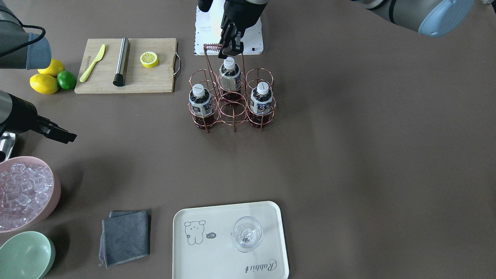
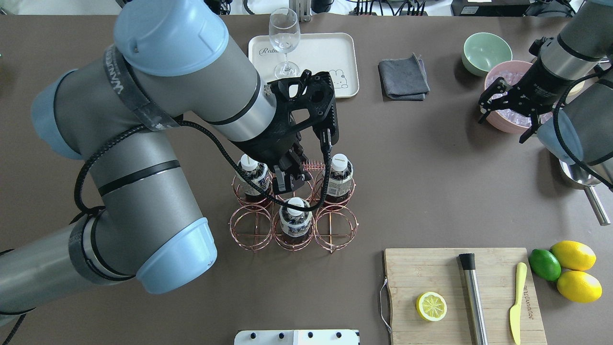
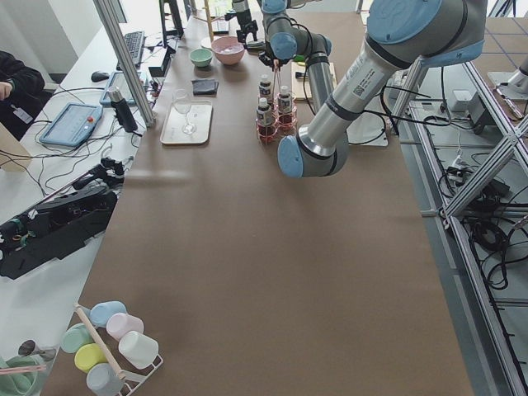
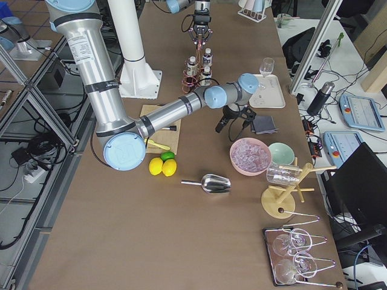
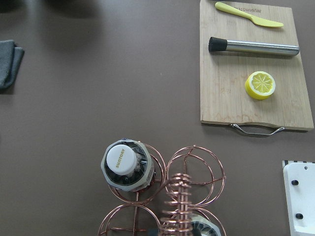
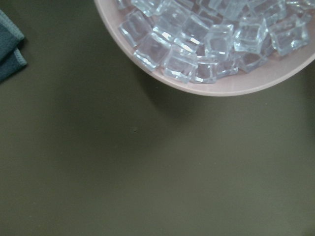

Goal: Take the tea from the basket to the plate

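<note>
Our left tool [image 1: 231, 51] grips the coiled wire handle of the tea [image 1: 230, 77] basket [image 1: 219, 110]. Top approach, prob. bc the handle is up top. Plate [image 1: 224, 217] well apart. Right tool [image 2: 502, 122] spread beside ice bowl [image 1: 54, 182].

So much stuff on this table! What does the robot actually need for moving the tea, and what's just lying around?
Needed: tea bottles, wire basket, cream plate, left gripper.
Lying about: stemmed glass, grey cloth, ice bowl, green bowl, cutting board, lemons, lime, scoop.
</note>
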`<state>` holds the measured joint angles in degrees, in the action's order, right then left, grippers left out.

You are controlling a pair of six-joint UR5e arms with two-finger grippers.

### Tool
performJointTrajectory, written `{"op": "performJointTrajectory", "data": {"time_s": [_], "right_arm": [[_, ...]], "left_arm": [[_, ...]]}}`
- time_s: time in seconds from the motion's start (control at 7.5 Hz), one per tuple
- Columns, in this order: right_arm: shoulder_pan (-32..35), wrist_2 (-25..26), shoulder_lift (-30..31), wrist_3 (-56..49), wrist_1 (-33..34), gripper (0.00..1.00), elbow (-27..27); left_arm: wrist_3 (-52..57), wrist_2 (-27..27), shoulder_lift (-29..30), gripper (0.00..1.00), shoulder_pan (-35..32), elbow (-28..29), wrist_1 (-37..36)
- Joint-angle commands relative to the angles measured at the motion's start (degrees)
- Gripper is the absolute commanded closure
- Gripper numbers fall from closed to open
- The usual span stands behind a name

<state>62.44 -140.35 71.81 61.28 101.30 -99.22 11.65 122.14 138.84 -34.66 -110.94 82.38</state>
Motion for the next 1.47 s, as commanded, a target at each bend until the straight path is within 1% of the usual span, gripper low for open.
{"op": "performJointTrajectory", "data": {"time_s": [0.0,0.13,0.27,0.4,0.53,0.67,0.8,0.93,1.07,1.2,1.33], "right_arm": [[-1.8,-4.5,-5.6,13.3,-0.5,0.00,0.3],[-3.1,-8.8,-7.4,14.9,-0.6,0.00,0.0],[-5.9,-9.8,-10.7,16.1,-0.1,0.00,0.6],[-8.3,-10.1,-13.6,20.7,-0.5,0.00,1.3],[-9.7,-10.7,-16.9,21.6,0.0,0.01,2.0],[-10.6,-12.1,-20.1,23.0,-0.1,0.02,4.3],[-12.3,-12.1,-24.3,25.3,0.0,0.02,6.3],[-14.4,-11.6,-25.0,26.4,-0.3,0.05,6.4],[-15.2,-11.6,-24.9,26.4,-0.3,0.06,6.4],[-15.8,-11.4,-24.6,26.4,-0.4,0.11,6.4],[-16.1,-11.0,-24.6,26.4,-0.4,0.11,6.4]], "left_arm": [[-0.1,0.2,-0.6,1.00,-0.5,-2.8,-0.3],[-0.1,0.3,-1.8,1.00,-0.9,-4.0,-0.4],[-0.1,0.4,-2.2,1.00,-0.9,-4.2,-0.3],[-0.1,0.3,-2.3,1.00,-0.9,-4.3,-0.3],[-0.1,0.2,-2.3,1.00,-0.8,-4.2,-0.3],[-0.1,0.1,-2.3,1.00,-0.6,-4.1,-0.3],[-0.1,0.1,-2.2,1.00,-0.6,-4.0,-0.3],[-0.1,0.1,-2.2,1.00,-0.6,-4.2,-0.3],[-0.2,0.3,-1.9,1.00,-0.6,-4.2,-0.3],[-0.3,0.2,-1.8,1.00,-0.6,-4.0,-0.3],[-0.8,0.2,-1.8,1.00,-0.5,-3.9,-0.3]]}}
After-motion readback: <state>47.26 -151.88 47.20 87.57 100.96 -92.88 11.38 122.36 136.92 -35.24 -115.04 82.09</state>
